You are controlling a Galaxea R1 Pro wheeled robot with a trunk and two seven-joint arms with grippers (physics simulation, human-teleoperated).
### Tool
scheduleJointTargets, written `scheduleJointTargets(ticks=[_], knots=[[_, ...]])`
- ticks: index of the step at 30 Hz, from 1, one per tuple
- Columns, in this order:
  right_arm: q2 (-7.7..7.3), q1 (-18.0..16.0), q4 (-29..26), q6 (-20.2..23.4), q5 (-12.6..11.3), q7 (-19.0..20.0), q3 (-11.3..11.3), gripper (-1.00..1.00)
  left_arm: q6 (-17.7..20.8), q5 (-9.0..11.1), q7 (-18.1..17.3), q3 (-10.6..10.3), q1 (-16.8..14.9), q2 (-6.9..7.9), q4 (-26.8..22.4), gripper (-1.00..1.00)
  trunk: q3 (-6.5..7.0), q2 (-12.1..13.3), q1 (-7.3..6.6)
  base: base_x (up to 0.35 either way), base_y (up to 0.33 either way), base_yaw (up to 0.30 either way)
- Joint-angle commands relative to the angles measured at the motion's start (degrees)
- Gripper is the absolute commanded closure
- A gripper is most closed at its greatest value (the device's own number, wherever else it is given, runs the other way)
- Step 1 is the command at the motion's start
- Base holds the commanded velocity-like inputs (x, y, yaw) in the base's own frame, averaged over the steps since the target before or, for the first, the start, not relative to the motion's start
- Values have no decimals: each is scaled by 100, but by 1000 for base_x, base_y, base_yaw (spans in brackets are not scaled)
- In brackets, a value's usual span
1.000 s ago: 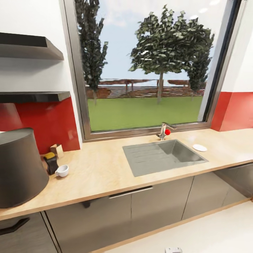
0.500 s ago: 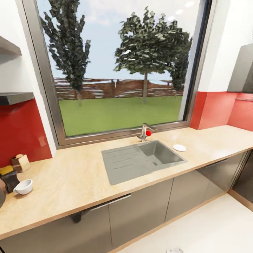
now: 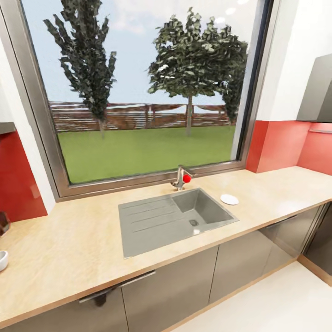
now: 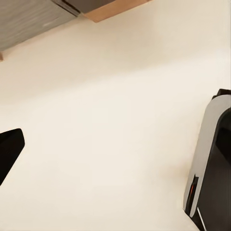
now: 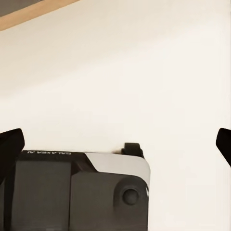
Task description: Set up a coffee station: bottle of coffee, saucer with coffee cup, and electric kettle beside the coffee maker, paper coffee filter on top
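Observation:
The kitchen countertop (image 3: 69, 249) runs across the head view with a grey steel sink (image 3: 173, 219) set in it. The white saucer (image 3: 229, 199) lies on the wood just right of the sink. A sliver of the white coffee cup (image 3: 2, 260) shows at the far left edge. The coffee maker, bottle of coffee, paper coffee filter and electric kettle are out of view. My right gripper (image 5: 115, 144) is open over pale floor, its fingertips (image 5: 9, 144) far apart. My left gripper (image 4: 115, 149) also looks open, with one dark fingertip (image 4: 9, 149) showing above the floor.
A steel tap with a red knob (image 3: 182, 178) stands behind the sink under a big window. A small dark thing (image 3: 2, 223) is cut off at the left edge above the cup. Grey cabinet fronts (image 3: 170, 290) sit under the worktop. My own base (image 5: 82, 192) shows below the right gripper.
The head view has swung to the right. The dark tower, the bottle and the shelves have slid out on the left, and the cup now sits at the edge.

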Motion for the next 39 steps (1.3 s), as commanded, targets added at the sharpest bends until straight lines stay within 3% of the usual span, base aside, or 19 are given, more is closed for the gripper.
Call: scheduleJointTargets(ticks=[1, 22, 33, 39], knots=[[-3, 8, -12, 29, -46, -21, 48, -100, -22, -59, 18, 47, -3, 0, 9, -100, -2, -3, 4, 182, -282, 0], [7, 35, -26, 14, -74, -20, 48, -100, -11, -55, 18, 44, -3, -19, 9, -100, -2, -3, 4, 146, -295, 0], [35, 35, -28, 14, -103, -21, 48, -100, -9, -57, 18, 46, -12, -107, 5, -100, -2, -3, 4, 164, -300, 0], [27, 35, -20, -199, -62, -16, 48, -100, -6, -58, 18, 48, -7, -110, 9, -100, -2, -3, 4, 174, -298, -174]])
